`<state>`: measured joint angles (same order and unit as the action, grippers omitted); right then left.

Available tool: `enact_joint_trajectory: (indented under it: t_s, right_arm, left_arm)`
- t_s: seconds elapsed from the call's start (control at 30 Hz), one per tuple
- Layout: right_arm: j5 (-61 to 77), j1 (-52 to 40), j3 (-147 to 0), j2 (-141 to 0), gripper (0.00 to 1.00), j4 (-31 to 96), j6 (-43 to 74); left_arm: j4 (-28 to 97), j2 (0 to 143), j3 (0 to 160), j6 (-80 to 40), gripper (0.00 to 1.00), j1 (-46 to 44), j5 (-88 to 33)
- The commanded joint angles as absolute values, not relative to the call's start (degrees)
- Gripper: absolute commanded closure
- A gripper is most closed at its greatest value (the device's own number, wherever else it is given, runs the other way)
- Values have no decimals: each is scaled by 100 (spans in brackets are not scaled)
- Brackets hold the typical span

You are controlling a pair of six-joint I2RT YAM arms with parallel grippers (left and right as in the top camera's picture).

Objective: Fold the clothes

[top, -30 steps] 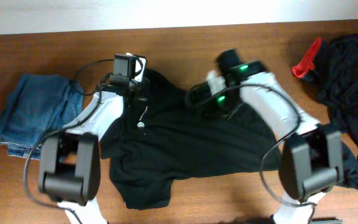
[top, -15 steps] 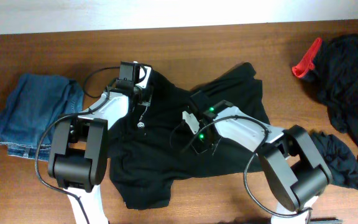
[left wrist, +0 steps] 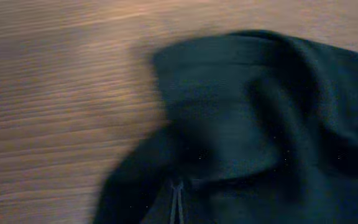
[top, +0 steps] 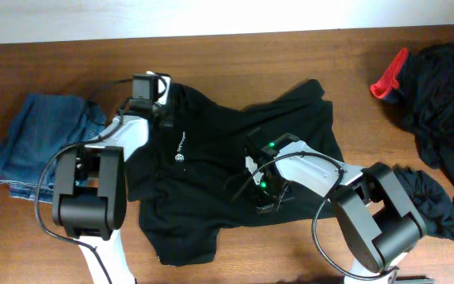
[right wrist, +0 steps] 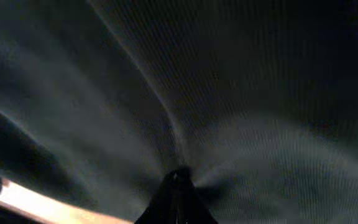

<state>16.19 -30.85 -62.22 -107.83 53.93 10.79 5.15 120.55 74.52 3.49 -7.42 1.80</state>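
While large black short-sleeved soft-fabric shirt (top: 211,158) lies spread mid-table, left gripper (top: 162,114) pinches its 10 o'clock shoulder and right gripper (top: 266,199) pinches cloth at 4 o'clock, likely to pull a fold.

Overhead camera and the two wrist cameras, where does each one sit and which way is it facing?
Overhead: fixed above the table, facing straight down on the black shirt, jeans, left arm and right arm.
Left wrist: on the left arm, facing down past its shut left hand at the shirt's edge on bare wood.
Right wrist: on the right arm, close against the cloth; mostly fabric and its shut right hand show.
Shared: all three see the shirt; overhead and left wrist also see the table.
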Motion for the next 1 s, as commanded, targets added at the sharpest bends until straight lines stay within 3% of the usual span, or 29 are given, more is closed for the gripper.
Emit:
enact_joint_trajectory:
  t_s: [0.0, 0.13, 0.23, 0.5, 0.97]
  right_arm:
    - [1321, -3151, -5968, -11028, 96, 5531, 1234]
    - [1302, -3155, -5970, -11015, 96, 5487, 1232]
    - [1347, -3155, -6047, -10798, 96, 5378, 991]
    - [1966, -3155, -6287, -9188, 96, 4952, -158]
    - [2381, -3428, -6285, -10003, 96, 4283, -624]
  left_arm:
    - [493, 12156, 7701, 425, 99, -580, 279]
    - [725, 12156, 8106, 486, 99, -497, 274]
    - [1566, 12147, 8670, 486, 98, -534, 257]
    - [3380, 12171, 9594, 484, 98, -707, -290]
    - [3369, 13028, 9111, 486, 100, -775, -687]
